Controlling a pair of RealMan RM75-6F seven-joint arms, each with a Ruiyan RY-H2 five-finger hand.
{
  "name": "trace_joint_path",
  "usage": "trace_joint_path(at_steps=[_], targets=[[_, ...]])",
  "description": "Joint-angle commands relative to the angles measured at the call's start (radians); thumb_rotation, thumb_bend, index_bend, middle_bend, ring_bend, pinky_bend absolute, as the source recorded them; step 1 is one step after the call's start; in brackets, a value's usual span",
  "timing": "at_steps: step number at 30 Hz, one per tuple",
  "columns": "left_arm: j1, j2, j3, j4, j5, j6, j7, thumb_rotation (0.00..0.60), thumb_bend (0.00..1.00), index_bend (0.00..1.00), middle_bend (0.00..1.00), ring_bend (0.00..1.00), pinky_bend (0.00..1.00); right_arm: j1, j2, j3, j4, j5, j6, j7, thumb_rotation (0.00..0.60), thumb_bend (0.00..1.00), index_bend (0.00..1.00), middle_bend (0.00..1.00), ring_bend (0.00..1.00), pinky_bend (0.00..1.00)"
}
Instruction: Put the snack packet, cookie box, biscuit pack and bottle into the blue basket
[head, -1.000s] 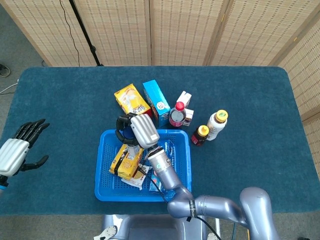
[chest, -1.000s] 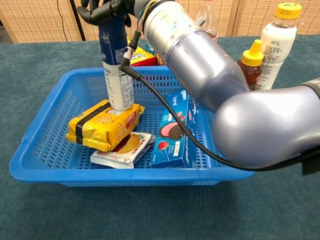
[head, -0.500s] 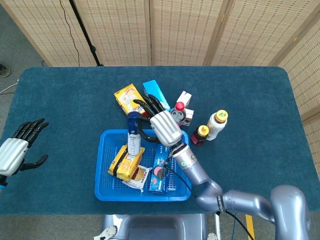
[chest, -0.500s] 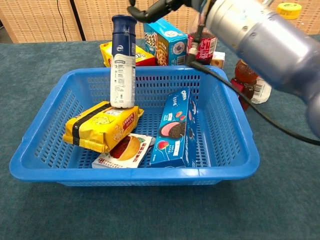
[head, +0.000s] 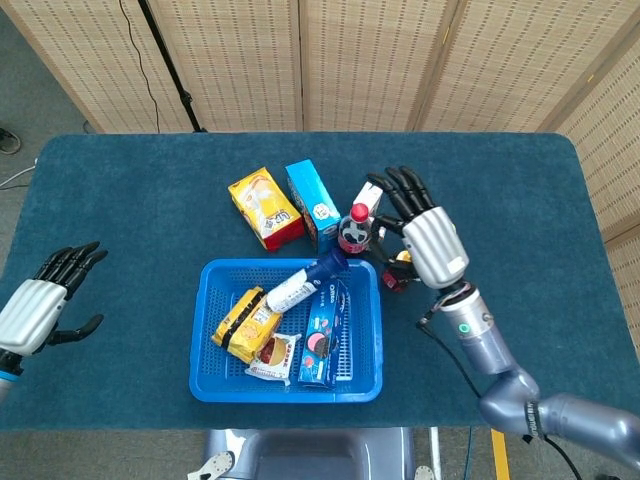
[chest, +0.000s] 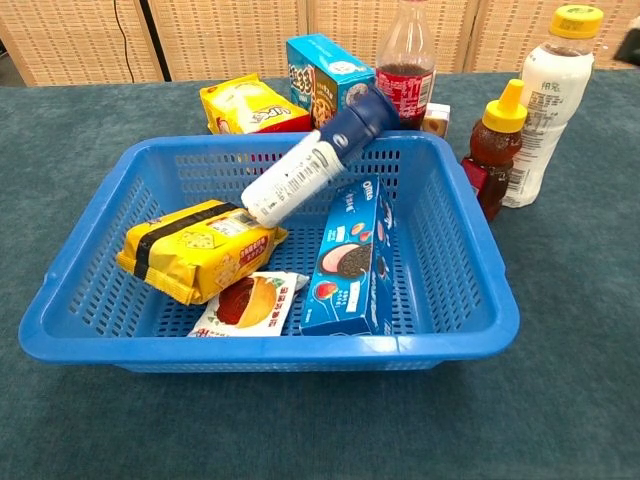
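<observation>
Blue basket held all four task items. Bottle, white body with dark blue cap, lay tilted: base on the yellow biscuit pack, cap end propped on the far rim. Rigid and smooth, probably light; looked liable to roll. Best hold would be around mid-body. Cookie box lay flat by the right wall; stiff card, graspable across its long sides. Snack packet lay flat on the floor, soft, crinkly film. Right hand hovered outside the basket above the honey bottle, fingers spread, empty. Left hand well apart at the table's left edge, fingers apart, empty.
</observation>
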Motion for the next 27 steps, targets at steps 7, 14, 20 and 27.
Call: trace_joint_path(at_steps=[7, 14, 20, 27], targets=[[0.012, -0.007, 0.005, -0.005, 0.016, 0.026, 0.033, 0.600, 0.30, 0.00, 0.00, 0.00, 0.00, -0.180, 0.190, -0.076, -0.056, 0.049, 0.047, 0.059, 0.600, 0.01, 0.00, 0.00, 0.00, 0.00], [0.063, -0.021, 0.018, -0.016, -0.006, 0.078, 0.079, 0.600, 0.30, 0.00, 0.00, 0.00, 0.00, -0.330, 0.218, -0.177, -0.011, 0.042, 0.122, 0.029, 0.600, 0.00, 0.00, 0.00, 0.00, 0.00], [0.122, -0.048, 0.026, -0.006, -0.057, 0.122, 0.133, 0.600, 0.30, 0.00, 0.00, 0.00, 0.00, -0.418, 0.201, -0.219, 0.029, 0.034, 0.191, -0.078, 0.600, 0.00, 0.00, 0.00, 0.00, 0.00], [0.145, -0.071, 0.031, 0.023, -0.068, 0.130, 0.160, 0.600, 0.30, 0.00, 0.00, 0.00, 0.00, -0.501, 0.181, -0.234, 0.015, 0.009, 0.279, -0.108, 0.600, 0.00, 0.00, 0.00, 0.00, 0.00]])
